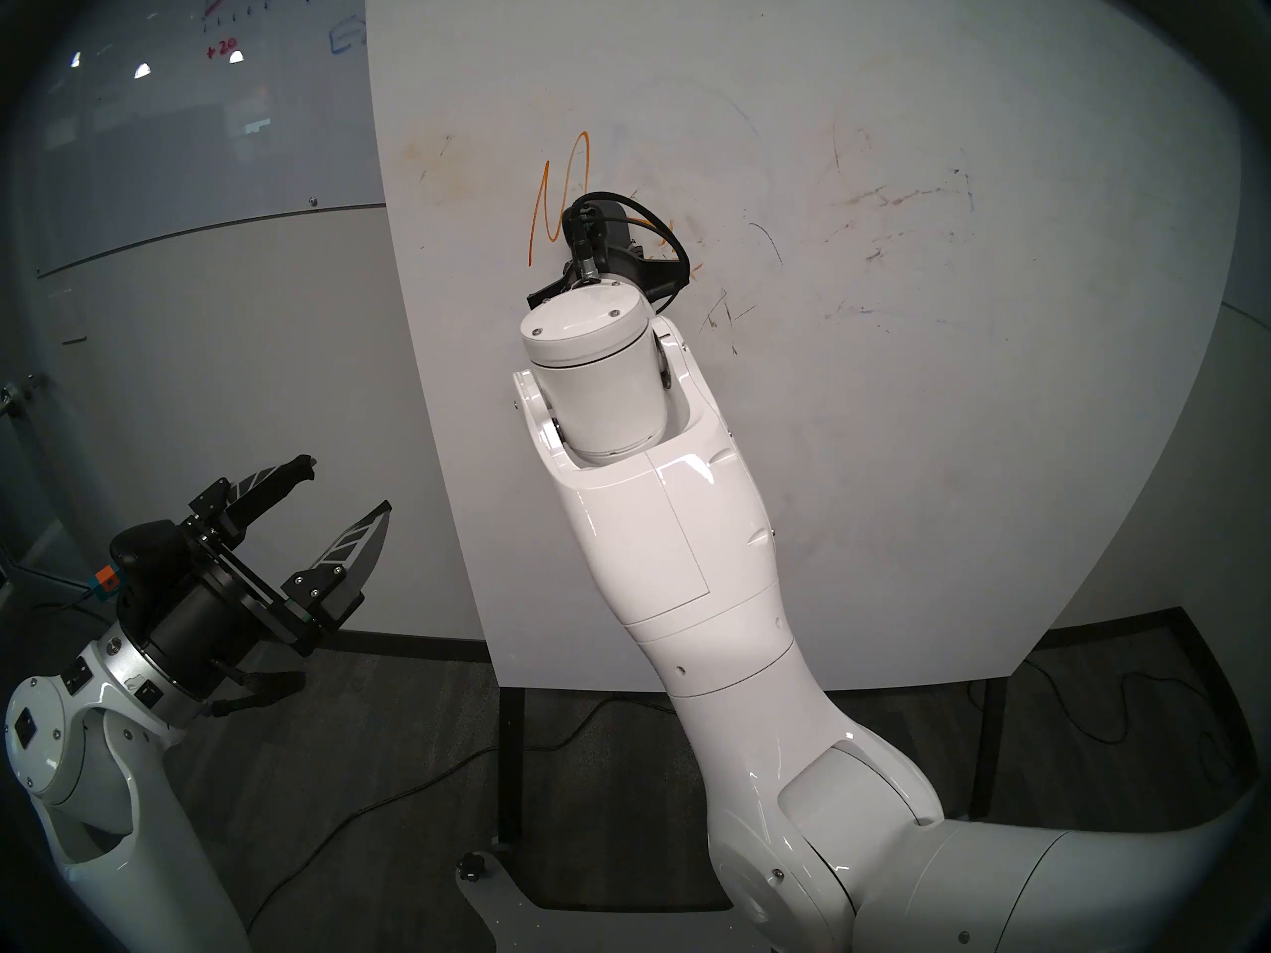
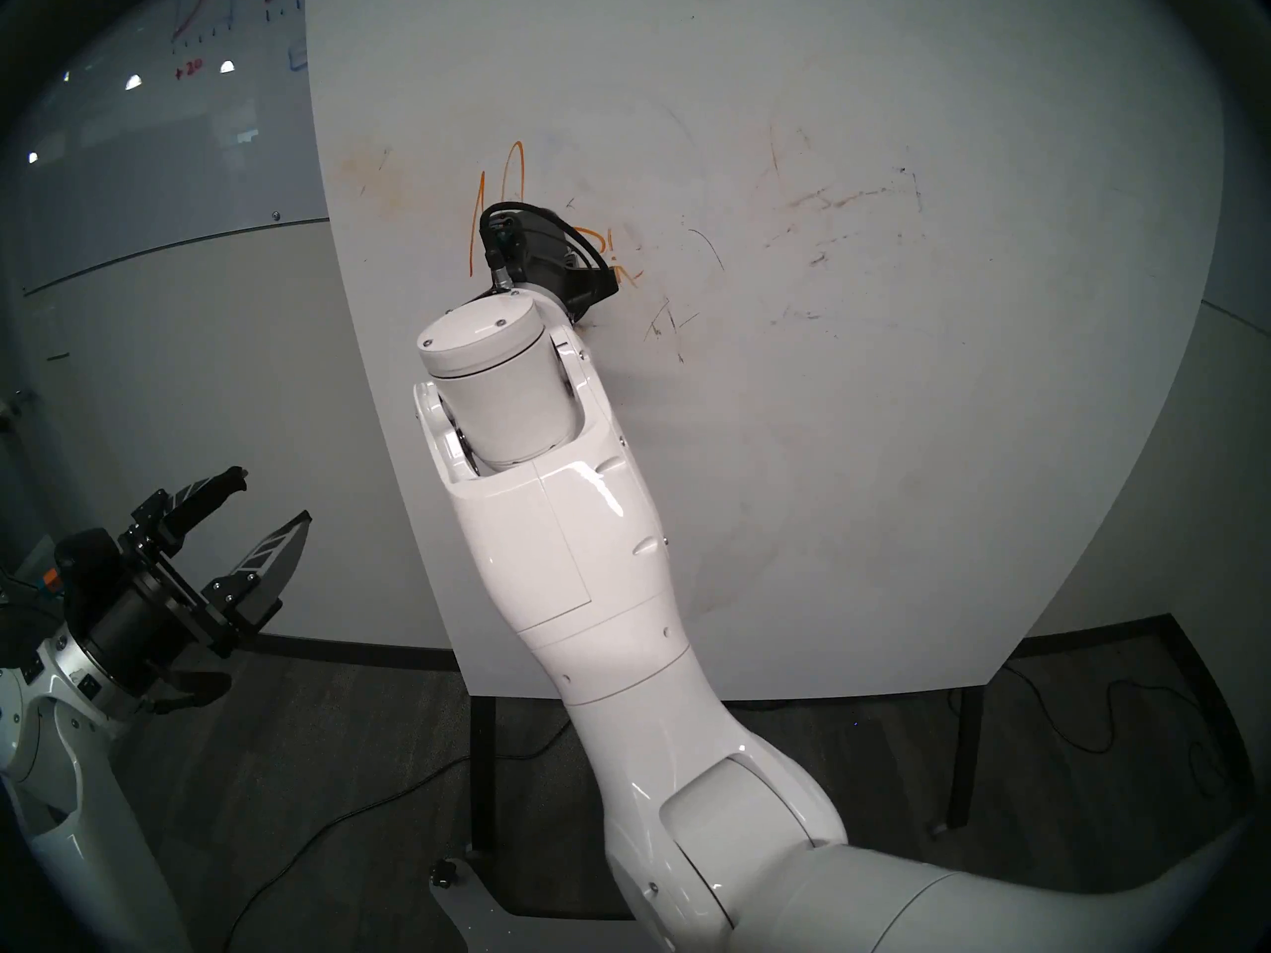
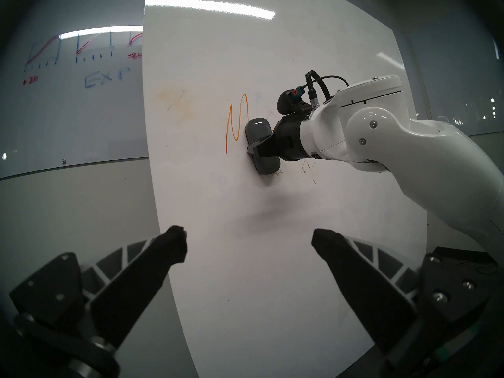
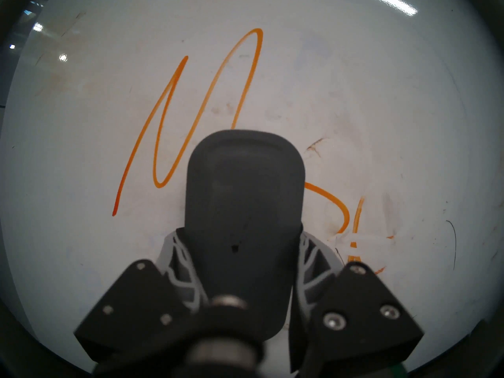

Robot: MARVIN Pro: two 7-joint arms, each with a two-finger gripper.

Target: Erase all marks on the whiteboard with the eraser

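The large white whiteboard [image 1: 894, 449] stands upright before me. In the right wrist view my right gripper [image 4: 241, 241] is shut on the dark grey eraser [image 4: 242, 192], which lies flat against the board. The eraser [image 3: 259, 134] covers the right end of an orange "M" mark [image 1: 560, 195]. More orange strokes [image 4: 335, 205] show just right of it, partly wiped. Dark scratchy strokes [image 1: 719, 319] lie lower right, and brownish smudges [image 1: 887, 202] sit further right. My left gripper [image 1: 344, 485] hangs open and empty at the lower left, off the board's left edge.
A glossy grey glass board [image 1: 227, 9] with red and blue graph drawings hangs on the wall at the upper left. The whiteboard's black legs [image 1: 512, 766] stand on a dark wood-look floor, where cables [image 1: 385, 800] run.
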